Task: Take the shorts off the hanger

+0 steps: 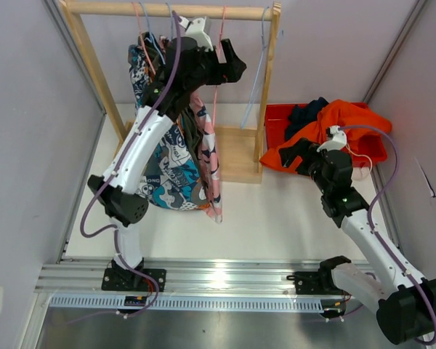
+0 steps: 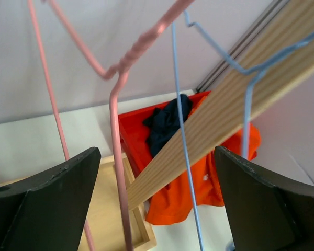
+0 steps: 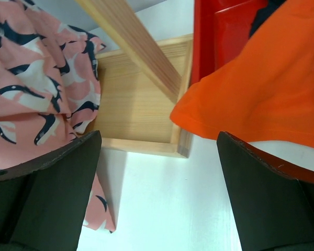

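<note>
Left gripper (image 2: 156, 157) was wide open by a pink hanger (image 2: 117, 157); right gripper (image 3: 158, 138) (wide too) hung near orange shorts (image 3: 261, 89).

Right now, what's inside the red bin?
Navy shorts lie in the red bin, toward its back. Orange shorts lie partly over them and spill over the near rim. Most of the bin floor is covered, so anything beneath cannot be seen.

White shells on the left arm (image 1: 142, 142) and right arm (image 1: 374, 243), black at every joint, lilac cables (image 1: 395, 156) looping alongside, matte black wedge fingers (image 2: 47, 204).
</note>
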### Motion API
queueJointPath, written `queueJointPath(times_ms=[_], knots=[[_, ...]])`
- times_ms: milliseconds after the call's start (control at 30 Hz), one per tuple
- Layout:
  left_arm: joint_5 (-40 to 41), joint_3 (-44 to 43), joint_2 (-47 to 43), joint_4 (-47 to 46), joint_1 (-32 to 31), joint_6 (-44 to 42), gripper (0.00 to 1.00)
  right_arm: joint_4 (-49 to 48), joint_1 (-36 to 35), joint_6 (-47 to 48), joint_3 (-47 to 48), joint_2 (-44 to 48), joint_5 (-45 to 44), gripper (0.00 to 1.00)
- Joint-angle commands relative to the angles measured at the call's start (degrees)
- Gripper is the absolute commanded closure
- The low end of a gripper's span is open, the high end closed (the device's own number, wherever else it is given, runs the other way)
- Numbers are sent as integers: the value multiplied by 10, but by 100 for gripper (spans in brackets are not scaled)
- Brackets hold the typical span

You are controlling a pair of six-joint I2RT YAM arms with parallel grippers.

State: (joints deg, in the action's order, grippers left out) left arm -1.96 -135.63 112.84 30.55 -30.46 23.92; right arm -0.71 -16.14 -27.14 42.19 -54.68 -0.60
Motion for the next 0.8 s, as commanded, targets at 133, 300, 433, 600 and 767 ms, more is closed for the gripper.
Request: queueJointPath(times_ms=[133,300,433,600,767], knots=[[-8,-6,-152,6,0,-11,4,-3,-49,2,1,33,-53,0],[13,26,-192,22,0,-27,4,18,-61,1,-5,46,-63,1],[71,63,-215,32,0,-42,5,33,-66,1,-10,62,-70,1],[124,100,-220,40,0,-46,7,52,-67,3,-12,78,-75,1],[167,99,-199,48,1,-47,10,63,-67,6,-19,94,-78,1]])
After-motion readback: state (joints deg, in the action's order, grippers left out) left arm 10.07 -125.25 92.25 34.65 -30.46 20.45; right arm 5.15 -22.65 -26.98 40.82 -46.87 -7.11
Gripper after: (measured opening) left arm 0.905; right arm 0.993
